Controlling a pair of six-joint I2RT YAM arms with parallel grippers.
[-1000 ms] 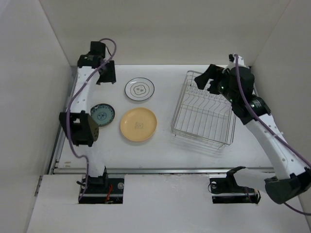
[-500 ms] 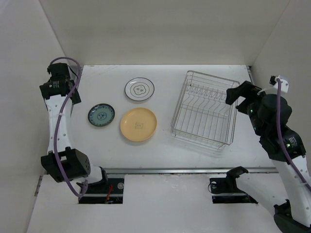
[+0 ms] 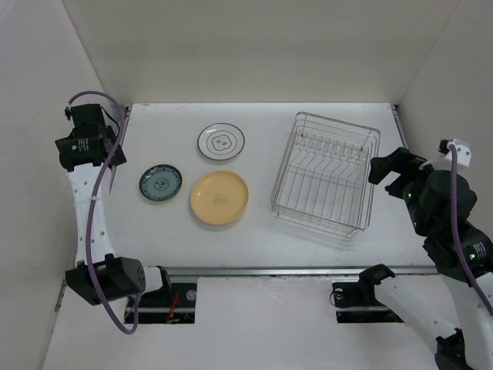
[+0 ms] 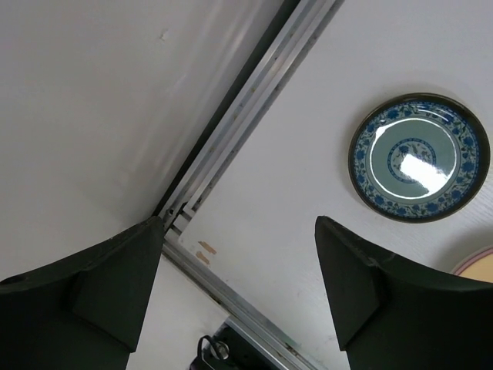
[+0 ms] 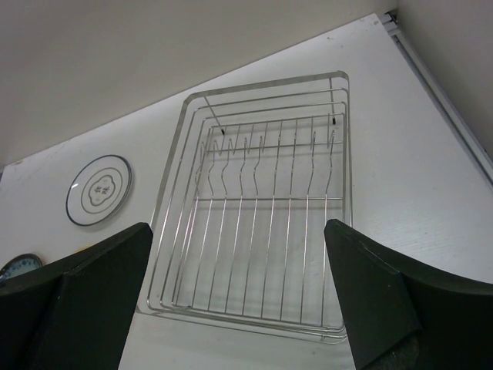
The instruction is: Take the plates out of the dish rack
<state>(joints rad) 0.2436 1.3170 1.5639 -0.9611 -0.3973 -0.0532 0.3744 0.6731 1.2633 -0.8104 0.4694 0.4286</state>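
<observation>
The silver wire dish rack [image 3: 325, 171] stands at the right of the table and holds no plates; it fills the right wrist view [image 5: 262, 208]. Three plates lie flat on the table: a white dark-rimmed plate [image 3: 221, 142], a teal plate [image 3: 161, 183] and a yellow-orange plate [image 3: 220, 197]. The teal plate also shows in the left wrist view [image 4: 420, 157], and the white plate in the right wrist view [image 5: 98, 190]. My left gripper [image 3: 114, 166] is open and empty, raised over the table's left edge. My right gripper [image 3: 385, 166] is open and empty, raised just right of the rack.
A metal rail [image 4: 254, 100] runs along the table's left edge beside the white wall. Another rail [image 3: 262, 270] runs along the near edge, with the arm bases below it. White walls enclose the table at the back and both sides.
Both arms pulled back. The left arm swung from the back of the table out to the left edge. The right arm drew away from the rack's far end to its right side.
</observation>
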